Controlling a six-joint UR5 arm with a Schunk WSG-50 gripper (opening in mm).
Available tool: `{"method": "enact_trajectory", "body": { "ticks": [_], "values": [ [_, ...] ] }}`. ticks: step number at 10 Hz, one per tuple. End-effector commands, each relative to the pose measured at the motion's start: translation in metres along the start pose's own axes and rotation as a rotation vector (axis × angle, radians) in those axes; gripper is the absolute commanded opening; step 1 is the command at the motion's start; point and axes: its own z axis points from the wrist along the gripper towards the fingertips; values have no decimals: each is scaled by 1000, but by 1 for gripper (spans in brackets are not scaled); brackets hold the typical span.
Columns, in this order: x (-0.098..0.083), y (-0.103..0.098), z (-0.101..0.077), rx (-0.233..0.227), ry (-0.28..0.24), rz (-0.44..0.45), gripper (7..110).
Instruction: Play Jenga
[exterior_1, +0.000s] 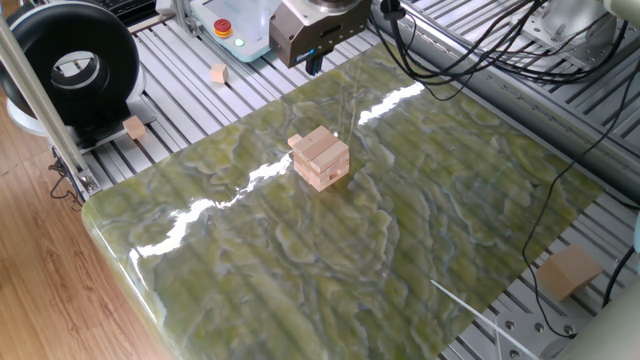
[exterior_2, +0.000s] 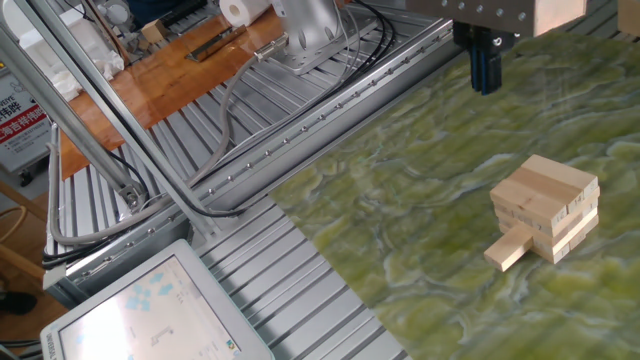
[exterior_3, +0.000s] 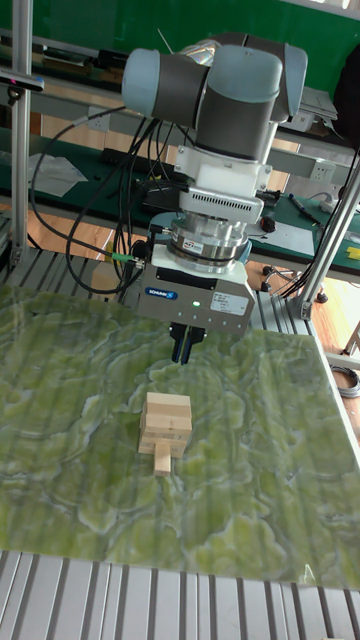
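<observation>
Green marbled table top (exterior_1: 420, 230) fills the working area, framed by ribbed aluminium rails. Near its middle stands the Jenga tower (exterior_1: 321, 157), a short stack of pale oblong blocks in crossed layers. One protruding block (exterior_2: 508, 248) sticks out of a low layer, its long axis pointing away from the arm's side of the table, toward the tall fixed camera.

The gripper (exterior_3: 186, 345) hangs above the table near its middle, roughly over the tower and higher than its top, touching nothing. Its dark fingers (exterior_2: 485, 70) point straight down and look pressed close together, with nothing between them.

The tower lies almost straight below the fingers. The half-drawn block sits on the side of the stack facing away from the arm's base, so my judgement is that reaching it means travelling out over that side and then descending, with the jaws set across the block's narrow width.
</observation>
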Motion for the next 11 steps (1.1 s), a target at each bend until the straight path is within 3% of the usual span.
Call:
{"method": "enact_trajectory", "body": {
  "ticks": [1, 6, 8, 11],
  "values": [
    [-18, 8, 11, -38, 18, 14, 7],
    [-65, 12, 55, -28, 19, 8, 7],
    [-61, 16, 76, -17, 76, 26, 7],
    [-71, 13, 107, -11, 93, 29, 7]
  ]
}}
